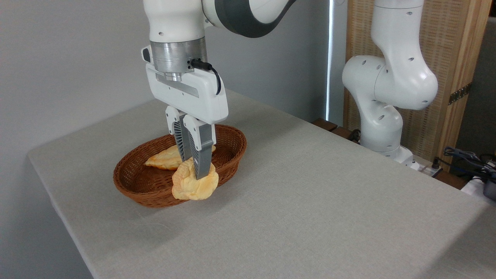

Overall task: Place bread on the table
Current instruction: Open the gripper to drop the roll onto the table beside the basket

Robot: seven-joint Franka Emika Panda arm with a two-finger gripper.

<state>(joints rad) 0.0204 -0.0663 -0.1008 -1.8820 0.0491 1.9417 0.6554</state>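
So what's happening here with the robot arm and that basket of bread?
The gripper is shut on the bread, a lumpy golden bun, gripping it from above. The bun hangs at the near rim of the wicker basket, partly overlapping it, and does not look set down on the table yet. A longer golden loaf lies inside the basket behind it. Whether the bun touches the rim is hard to tell.

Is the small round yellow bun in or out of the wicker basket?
Partly out: the bun, pinched by the gripper, overlaps the basket's near rim.

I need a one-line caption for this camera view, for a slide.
Gripper holds bread over wicker basket.
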